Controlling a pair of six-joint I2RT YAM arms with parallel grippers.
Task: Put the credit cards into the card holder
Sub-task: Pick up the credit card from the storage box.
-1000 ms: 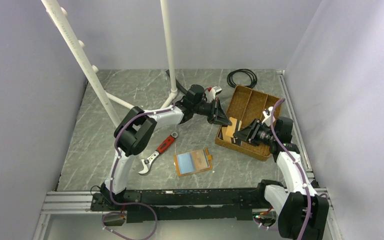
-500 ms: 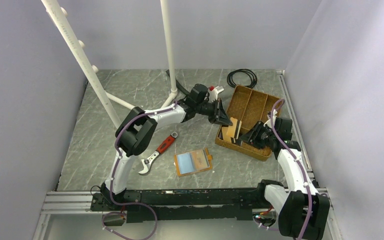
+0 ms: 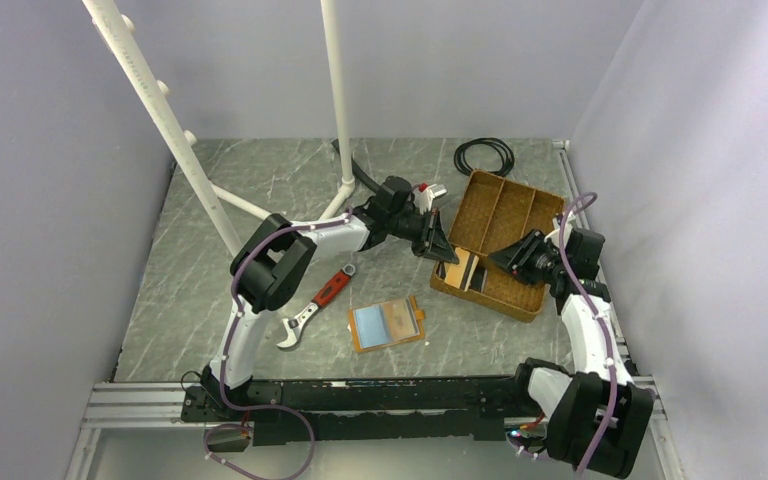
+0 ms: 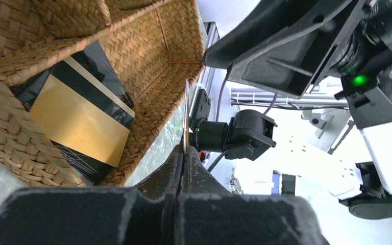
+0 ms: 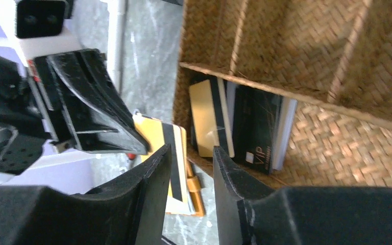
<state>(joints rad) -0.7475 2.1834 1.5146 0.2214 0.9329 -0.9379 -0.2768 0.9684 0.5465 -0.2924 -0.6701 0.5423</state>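
Above the woven tray's left side, a credit card is pinched edge-on by the left gripper. More credit cards are stacked in the near compartment. The right gripper is held apart and empty above them. The card holder is laid open on the table, well apart.

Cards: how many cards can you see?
4 that I can see. One, the held card, is pinched in the left gripper above the woven tray. A gold card, a black card and a pale card sit inside it. More may be hidden.
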